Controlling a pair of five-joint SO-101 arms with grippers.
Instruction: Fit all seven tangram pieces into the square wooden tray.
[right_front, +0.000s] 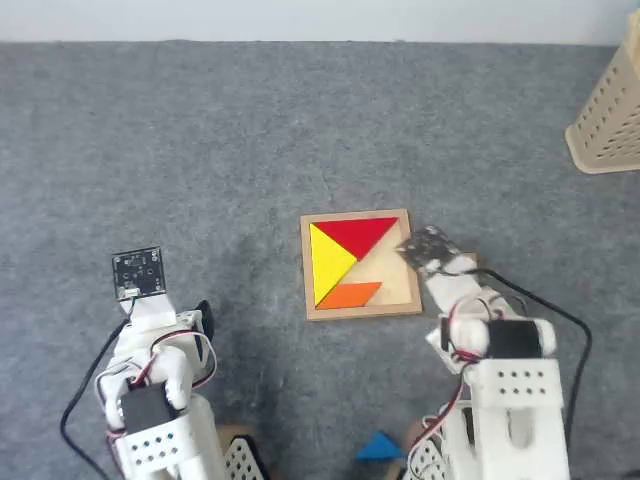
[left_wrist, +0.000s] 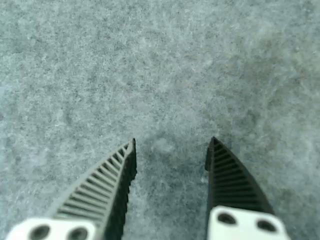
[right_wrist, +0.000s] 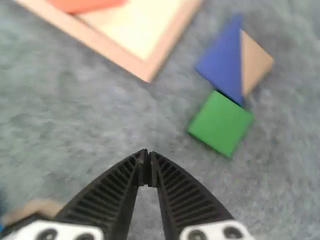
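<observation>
The square wooden tray (right_front: 305, 272) lies mid-table and holds a red triangle (right_front: 356, 235), a yellow triangle (right_front: 330, 262) and an orange parallelogram (right_front: 350, 294). Its lower right part is bare wood. My right gripper (right_wrist: 148, 153) is shut on nothing, low over the carpet just off the tray's corner (right_wrist: 148, 71). Beyond its tips lie a green square (right_wrist: 221, 123), a dark blue triangle (right_wrist: 225, 61) and a tan triangle (right_wrist: 256, 62), touching one another. My left gripper (left_wrist: 171, 145) stands open over bare carpet, far left of the tray. A light blue triangle (right_front: 380, 447) lies at the near edge.
A beige slatted basket (right_front: 610, 105) stands at the far right back. The right arm's body (right_front: 495, 345) and cable sit beside the tray's right side. Grey carpet spreads open behind and left of the tray.
</observation>
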